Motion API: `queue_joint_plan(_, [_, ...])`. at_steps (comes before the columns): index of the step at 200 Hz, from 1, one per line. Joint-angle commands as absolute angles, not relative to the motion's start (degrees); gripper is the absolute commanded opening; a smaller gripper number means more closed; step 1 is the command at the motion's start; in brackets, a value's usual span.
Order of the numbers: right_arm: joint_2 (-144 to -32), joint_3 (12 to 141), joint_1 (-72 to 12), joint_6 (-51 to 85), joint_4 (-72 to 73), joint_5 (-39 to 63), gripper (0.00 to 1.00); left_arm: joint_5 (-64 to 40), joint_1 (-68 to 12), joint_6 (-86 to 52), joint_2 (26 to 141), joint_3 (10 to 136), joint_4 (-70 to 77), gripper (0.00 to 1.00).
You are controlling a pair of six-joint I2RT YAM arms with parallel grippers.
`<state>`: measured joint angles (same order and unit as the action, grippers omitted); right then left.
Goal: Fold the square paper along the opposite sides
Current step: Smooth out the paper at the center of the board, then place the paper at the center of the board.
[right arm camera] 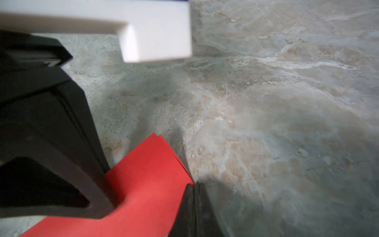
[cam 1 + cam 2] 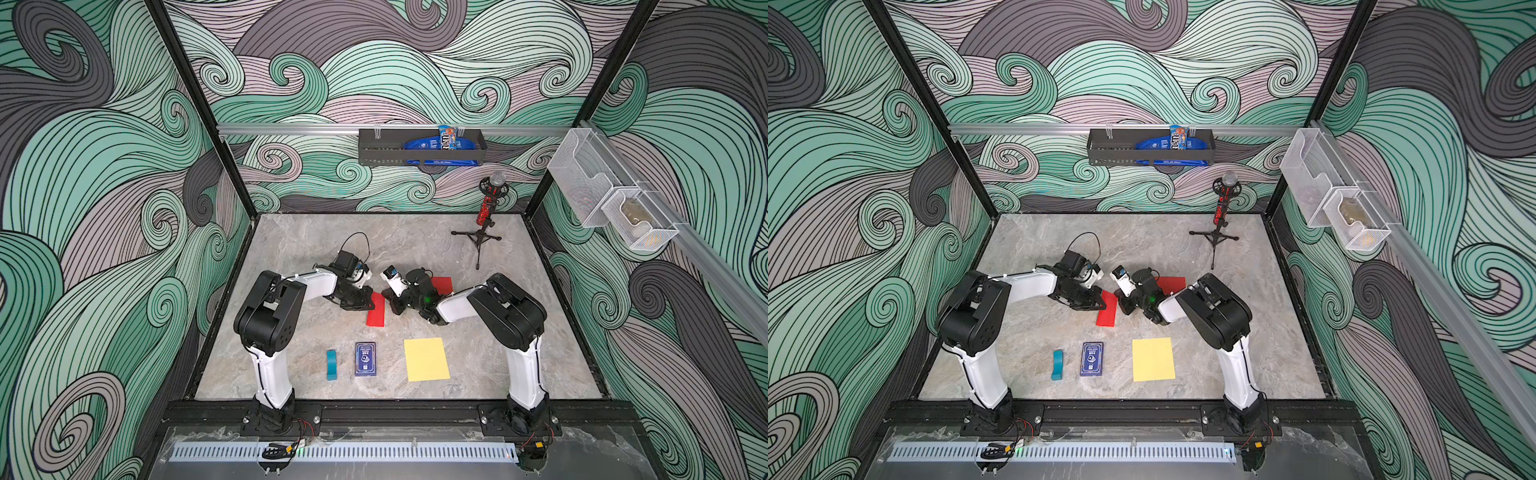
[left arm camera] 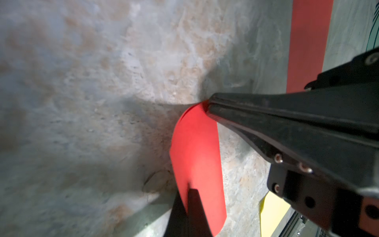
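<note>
Red paper (image 2: 376, 316) lies bowed at mid bench (image 2: 316, 332), our left end effector (image 3: 209, 107) clamped onto its edge and right end effector (image 1: 194, 190) moving shut along the fold side; if either slips, we risk a skewed crease.

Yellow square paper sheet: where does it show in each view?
Both top views: yellow square paper sheet lies flat right of the dark blue card box.
Left wrist: a sliver beyond the curled red paper.
Right wrist: not in it.
Landmark: that red paper, in all four.
</note>
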<state>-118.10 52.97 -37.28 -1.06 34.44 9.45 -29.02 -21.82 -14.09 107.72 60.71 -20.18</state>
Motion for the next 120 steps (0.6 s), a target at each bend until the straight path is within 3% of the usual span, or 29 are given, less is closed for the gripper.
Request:
queue_joint_plan(1, [-119.54, 52.31, -36.00, -0.27, 31.58, 6.84, 0.06, -23.63, -21.09, -14.15, 108.48, 58.79, -23.44, 0.00])
queue_joint_plan(37, [-111.69, 52.15, -35.73, 3.51, 26.37, 8.70, 0.14, -28.17, -20.84, -16.08, 105.37, 59.14, -22.88, 0.00])
queue_joint_plan(68, [-98.52, 49.19, -35.30, 11.09, 18.21, 14.68, 0.36, -36.64, -20.35, -20.30, 100.02, 60.74, -20.72, 0.00])
queue_joint_plan(120, [-82.59, 43.83, -29.00, 30.68, 16.08, 33.09, 0.63, -52.32, -17.72, -28.94, 95.45, 60.84, -11.70, 0.00])
